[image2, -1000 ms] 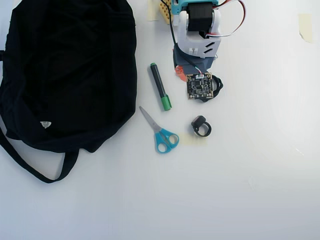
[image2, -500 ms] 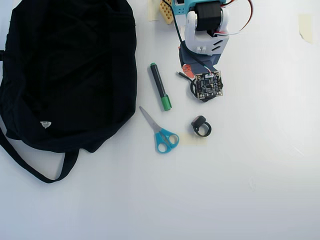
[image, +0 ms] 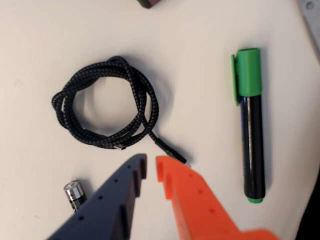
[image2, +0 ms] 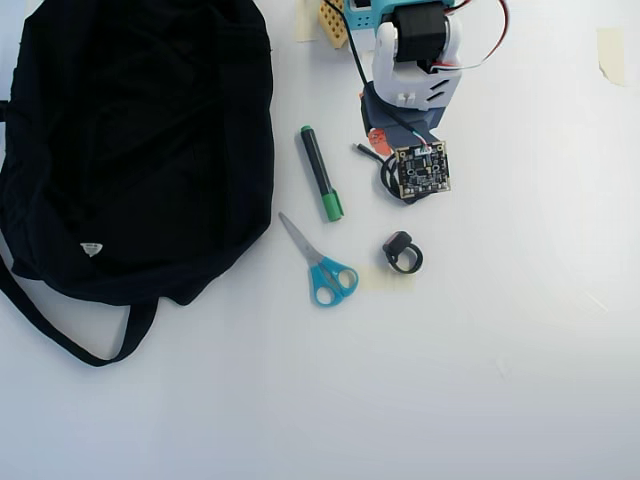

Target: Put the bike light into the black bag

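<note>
Wrist view
- The gripper [image: 151, 169] enters from the bottom edge, with one dark blue finger on the left and one orange finger on the right; the tips stand nearly together with only a thin slit between them, and they pinch nothing.
- A coiled black braided cable [image: 107, 102] lies on the white table [image: 200, 60] just above the fingertips, its loose plug end running down beside the orange tip.
- A black marker with a green cap [image: 251, 125] lies upright in the picture at the right, well clear of the cable.
- A small black-and-silver cylinder [image: 74, 192] lies just left of the blue finger.

Overhead view
- The white and blue arm [image2: 412, 50] reaches down from the top edge, its bare circuit board over the coiled cable [image2: 385, 180].
- The small black bike light with a round loop strap [image2: 402, 252] lies on the table below the arm, apart from it and just right of the blue-handled scissors [image2: 320, 265].
- The marker [image2: 319, 173] lies between the arm and the large soft black fabric bag [image2: 135, 140], which fills the upper left; its white triangular label [image2: 91, 248] shows near the lower edge, and a long strap [image2: 70, 335] loops below it.
- The light is well apart from the bag.
</note>
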`<action>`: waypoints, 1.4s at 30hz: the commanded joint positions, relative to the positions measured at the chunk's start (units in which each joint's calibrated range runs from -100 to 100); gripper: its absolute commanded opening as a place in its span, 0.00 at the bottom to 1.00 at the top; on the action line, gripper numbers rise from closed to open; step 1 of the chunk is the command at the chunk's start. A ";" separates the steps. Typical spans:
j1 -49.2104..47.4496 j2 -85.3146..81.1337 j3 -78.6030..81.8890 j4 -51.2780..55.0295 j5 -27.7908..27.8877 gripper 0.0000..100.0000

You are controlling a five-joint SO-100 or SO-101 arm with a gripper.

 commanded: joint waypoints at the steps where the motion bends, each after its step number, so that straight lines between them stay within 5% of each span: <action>1: -0.04 -0.62 -1.30 0.39 -0.24 0.02; 15: 0.26 2.12 -3.19 0.30 -0.29 0.02; 42: -3.93 36.31 -48.47 6.50 0.18 0.02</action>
